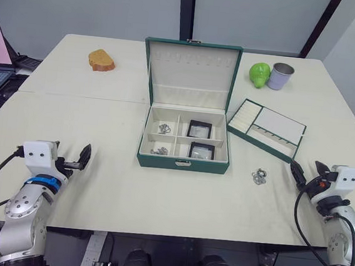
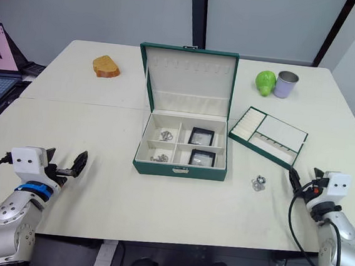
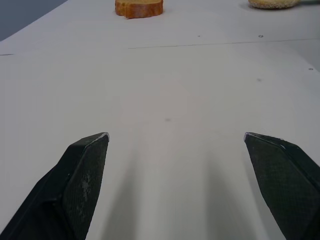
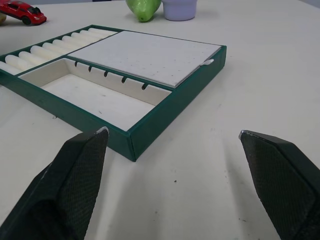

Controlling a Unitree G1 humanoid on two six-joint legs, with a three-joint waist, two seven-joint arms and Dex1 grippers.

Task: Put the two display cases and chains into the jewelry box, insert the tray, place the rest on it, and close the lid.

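Dark green cream-lined jewelry box (image 1: 183,163), lid (image 1: 191,71) up, already holding two black-framed display cases (image 1: 199,129) and chains (image 1: 164,128); green-rimmed tray (image 1: 266,128) and silvery rings (image 1: 259,176) right of it await loading; left hand (image 1: 82,157) and right hand (image 1: 299,173) released, empty on counter (image 1: 96,188).

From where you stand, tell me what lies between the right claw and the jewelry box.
In the left eye view, the cluster of silvery rings lies on the table between the right claw and the jewelry box.
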